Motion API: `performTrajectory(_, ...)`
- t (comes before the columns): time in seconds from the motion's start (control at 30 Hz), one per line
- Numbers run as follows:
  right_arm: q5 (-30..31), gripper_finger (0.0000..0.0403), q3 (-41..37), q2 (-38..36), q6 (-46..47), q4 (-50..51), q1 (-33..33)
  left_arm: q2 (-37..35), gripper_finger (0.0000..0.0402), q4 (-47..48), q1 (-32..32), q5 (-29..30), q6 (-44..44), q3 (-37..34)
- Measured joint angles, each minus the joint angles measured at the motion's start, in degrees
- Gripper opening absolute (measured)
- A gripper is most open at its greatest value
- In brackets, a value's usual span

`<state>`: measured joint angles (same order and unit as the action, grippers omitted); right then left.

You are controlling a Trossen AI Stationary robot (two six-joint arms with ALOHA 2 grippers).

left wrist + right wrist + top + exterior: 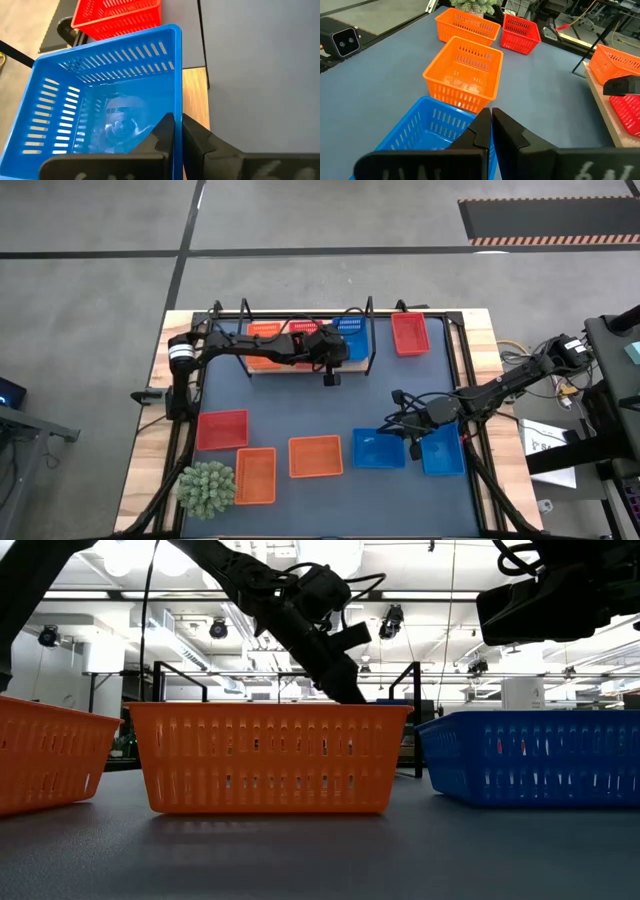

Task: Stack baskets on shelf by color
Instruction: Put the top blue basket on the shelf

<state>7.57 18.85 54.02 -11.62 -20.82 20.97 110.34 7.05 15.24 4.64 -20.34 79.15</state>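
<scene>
Left gripper [177, 131] clamped on blue basket [105, 100] wall, over shelf [362, 366] right end | right gripper [490, 125] shut above second blue basket [427, 130], well apart from shelf | advice: basket should be lowered level, squared inside shelf frame before release.

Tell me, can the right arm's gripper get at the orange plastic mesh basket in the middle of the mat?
Probably yes. The right gripper hangs shut over a blue basket, and the orange basket sits uncovered right beside it.
</scene>
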Motion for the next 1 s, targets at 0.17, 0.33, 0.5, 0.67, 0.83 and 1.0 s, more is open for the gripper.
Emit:
performTrajectory(0.17, 0.0, 0.0009, 0.0, 0.0, 0.0, 0.07, 0.0, 0.0, 0.0001, -0.09, 0.15, 0.02, 0.06, 0.0)
performTrajectory(0.33, 0.0, 0.0009, 0.0, 0.0, 0.02, 0.73, 0.0, 0.02, 0.0005, -0.09, 0.18, 0.02, 0.39, 0.0)
performTrajectory(0.5, 0.0, 0.0009, 0.0, 0.0, 0.04, 0.78, 0.0, 0.09, 0.0017, -0.09, 0.18, 0.02, 0.42, 0.0)
performTrajectory(0.67, 0.0, 0.0009, 0.0, 0.0, 0.04, 0.79, 0.0, 0.11, 0.0022, -0.12, 0.18, 0.04, 0.42, 0.0)
performTrajectory(0.83, 0.0, 0.0009, 0.0, 0.0, 0.16, 0.79, 0.0, 0.15, 0.0023, -0.13, 0.18, 0.07, 0.45, 0.0)
performTrajectory(1.0, 0.0, 0.0009, 0.0, 0.0, 0.19, 0.79, -0.01, -0.05, 0.0023, -0.02, -0.18, 0.15, 0.63, -0.02)
